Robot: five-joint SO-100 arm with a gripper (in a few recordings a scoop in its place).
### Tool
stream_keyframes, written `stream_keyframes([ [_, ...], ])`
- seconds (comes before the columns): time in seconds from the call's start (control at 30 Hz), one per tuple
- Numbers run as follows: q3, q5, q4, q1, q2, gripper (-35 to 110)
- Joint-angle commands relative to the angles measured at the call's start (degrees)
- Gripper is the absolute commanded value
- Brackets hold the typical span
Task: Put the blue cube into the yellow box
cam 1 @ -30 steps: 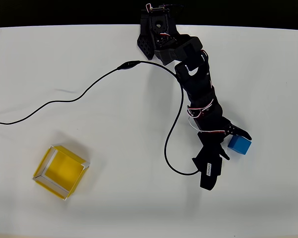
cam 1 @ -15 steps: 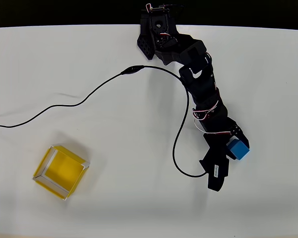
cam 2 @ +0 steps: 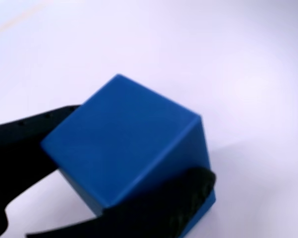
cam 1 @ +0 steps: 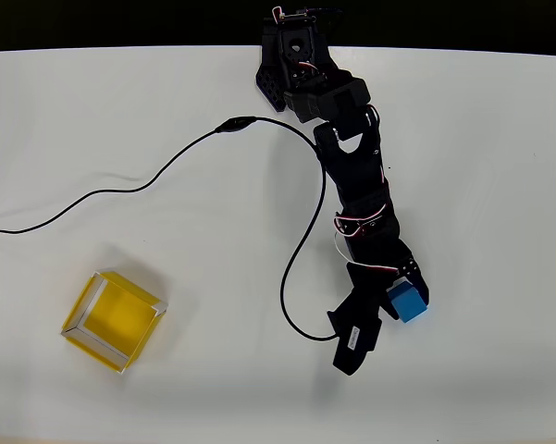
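Note:
The blue cube (cam 1: 410, 302) is at the lower right of the overhead view, pinched between the black fingers of my gripper (cam 1: 402, 294), which is shut on it. In the wrist view the blue cube (cam 2: 134, 144) looms large and tilted. One black finger (cam 2: 25, 144) presses its left face and the other (cam 2: 173, 208) its lower right edge, with my gripper (cam 2: 109, 178) closed around it above the white table. The yellow box (cam 1: 114, 318), open-topped with pale rim edges, sits empty at the lower left, far from the cube.
A thin black cable (cam 1: 166, 171) runs from the left edge across the white table (cam 1: 213, 388) to the arm and loops down beside the gripper. The arm's base (cam 1: 291, 55) stands at the table's far edge.
The gripper went from open beside the cube to shut on it. Arm and cube have since swung left and slightly down in the overhead view. The cable loop followed.

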Motion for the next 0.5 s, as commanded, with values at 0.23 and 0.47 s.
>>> stream_keyframes([
  [0.23,-6.0,-3.3,0.4,24.1,21.3,9],
  [0.47,-6.1,-4.3,2.5,40.0,27.3,9],
])
